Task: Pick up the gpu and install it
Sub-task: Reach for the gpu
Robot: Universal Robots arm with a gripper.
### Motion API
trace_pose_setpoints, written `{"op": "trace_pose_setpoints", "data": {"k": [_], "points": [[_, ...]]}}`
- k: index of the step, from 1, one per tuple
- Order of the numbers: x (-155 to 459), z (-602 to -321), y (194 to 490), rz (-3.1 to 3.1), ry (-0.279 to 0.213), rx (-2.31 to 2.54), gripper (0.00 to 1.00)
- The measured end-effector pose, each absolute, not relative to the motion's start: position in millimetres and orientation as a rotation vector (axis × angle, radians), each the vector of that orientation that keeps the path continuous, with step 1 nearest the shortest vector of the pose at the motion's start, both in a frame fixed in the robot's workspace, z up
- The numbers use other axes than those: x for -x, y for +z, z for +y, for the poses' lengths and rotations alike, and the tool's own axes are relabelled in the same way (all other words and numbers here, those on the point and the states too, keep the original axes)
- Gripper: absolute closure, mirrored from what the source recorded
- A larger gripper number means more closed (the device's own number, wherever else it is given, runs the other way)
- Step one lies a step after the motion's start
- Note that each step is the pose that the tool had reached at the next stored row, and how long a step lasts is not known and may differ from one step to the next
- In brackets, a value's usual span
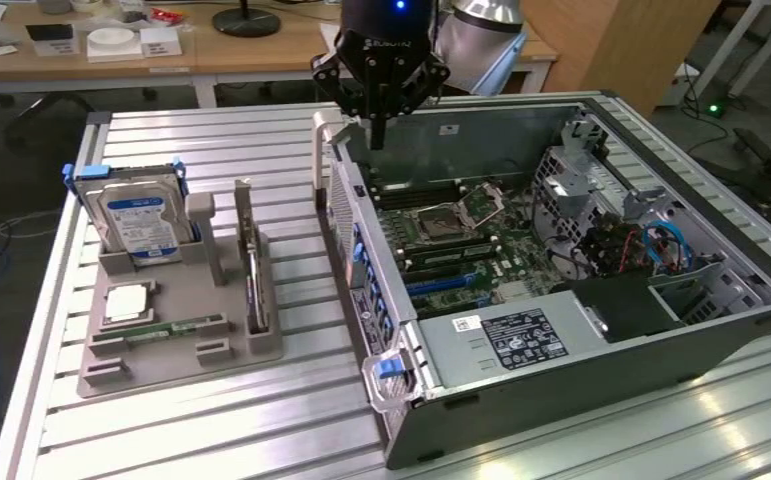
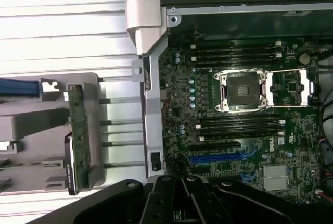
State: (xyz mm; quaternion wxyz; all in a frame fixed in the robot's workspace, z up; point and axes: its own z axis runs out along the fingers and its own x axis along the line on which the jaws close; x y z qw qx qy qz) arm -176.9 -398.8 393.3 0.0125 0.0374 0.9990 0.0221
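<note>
Hard drive point(image 1: 142, 225) standing in grey rack point(image 1: 172, 365) at exterior view's left. Gpu point(image 1: 254, 280) standing on edge in rack slot near it, untouched. Judging it light, stiff, fragile; favouring hold on bare top edge, sparing components. My gripper point(image 1: 376, 138) hanging clenched, empty, over open case point(image 1: 585, 390) rim, well apart from gpu. Everything resting on ribbed aluminium table point(image 1: 198, 440); desks point(image 1: 92, 72) crowding behind.
</note>
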Motion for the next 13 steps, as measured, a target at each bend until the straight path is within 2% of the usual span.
{"op": "trace_pose_setpoints", "data": {"k": [13], "points": [[198,-399,393,3.114,0.069,-0.117,0.89]]}}
